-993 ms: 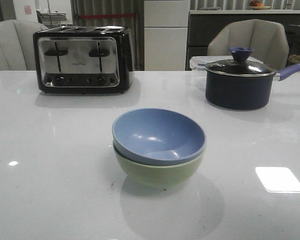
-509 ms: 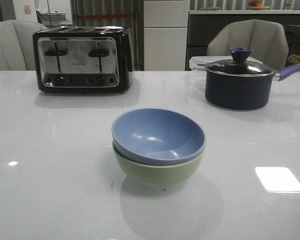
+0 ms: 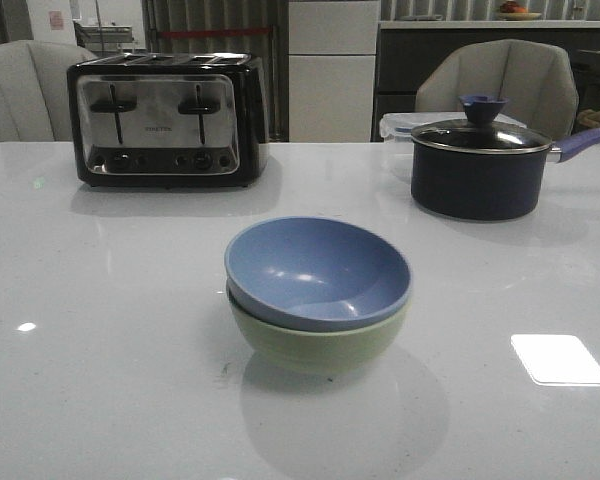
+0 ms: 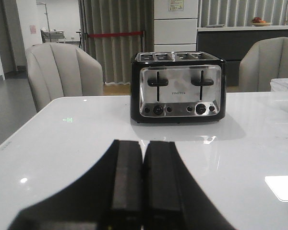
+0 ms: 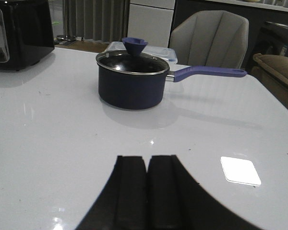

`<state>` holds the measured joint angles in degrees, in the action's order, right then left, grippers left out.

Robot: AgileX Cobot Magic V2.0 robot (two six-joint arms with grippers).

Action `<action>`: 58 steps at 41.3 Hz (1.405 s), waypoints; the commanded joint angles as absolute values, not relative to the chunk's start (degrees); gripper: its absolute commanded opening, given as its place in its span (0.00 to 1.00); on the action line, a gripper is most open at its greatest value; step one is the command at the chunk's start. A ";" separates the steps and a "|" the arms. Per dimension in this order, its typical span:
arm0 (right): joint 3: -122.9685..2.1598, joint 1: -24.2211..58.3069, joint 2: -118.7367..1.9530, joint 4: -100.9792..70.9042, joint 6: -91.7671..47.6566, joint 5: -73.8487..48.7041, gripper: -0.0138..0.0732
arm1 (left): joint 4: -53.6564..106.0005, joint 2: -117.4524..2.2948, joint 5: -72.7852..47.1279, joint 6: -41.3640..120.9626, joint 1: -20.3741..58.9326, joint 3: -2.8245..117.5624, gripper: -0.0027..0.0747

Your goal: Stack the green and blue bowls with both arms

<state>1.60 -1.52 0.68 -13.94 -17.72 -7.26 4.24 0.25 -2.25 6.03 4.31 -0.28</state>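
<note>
The blue bowl [image 3: 318, 270] sits nested inside the pale green bowl [image 3: 318, 345] at the middle of the white table in the front view. Neither arm shows in the front view. My left gripper [image 4: 143, 143] is shut and empty above the table, facing the toaster. My right gripper [image 5: 147, 158] is shut and empty above the table, facing the pot. The bowls do not show in either wrist view.
A black and chrome toaster [image 3: 167, 120] stands at the back left, and also shows in the left wrist view [image 4: 178, 86]. A dark lidded pot with a blue handle [image 3: 480, 165] stands at the back right, with a clear container [image 3: 395, 125] behind it. Chairs stand beyond the table.
</note>
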 commanded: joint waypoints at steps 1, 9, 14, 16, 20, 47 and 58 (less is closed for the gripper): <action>1.39 -1.31 1.72 -14.38 -18.34 -1.48 0.19 | 4.75 1.34 3.13 5.68 4.23 -0.40 0.15; 1.39 -1.31 1.72 -14.38 -18.34 -1.48 0.19 | 4.75 1.34 3.13 5.68 4.23 -0.40 0.15; 1.39 -1.31 1.72 -14.50 -17.44 -0.83 0.19 | 4.75 1.34 3.13 5.68 4.23 -0.40 0.15; 1.39 -1.19 1.72 -12.75 -14.68 0.00 0.19 | 4.75 1.34 3.13 5.68 4.23 -0.40 0.15; 1.39 -0.17 1.72 -4.91 -4.73 2.01 0.19 | 4.75 1.34 3.13 5.68 4.23 -0.40 0.15; 1.39 -0.61 1.72 2.50 5.52 4.13 0.19 | 4.75 1.34 3.13 5.68 4.23 -0.40 0.15; 1.39 -0.61 1.72 2.50 5.52 3.33 0.19 | 4.75 1.34 3.13 5.68 4.23 -0.40 0.15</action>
<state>1.60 -0.23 0.68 1.85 5.40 -1.37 4.24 0.25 -2.25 6.03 4.31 -0.28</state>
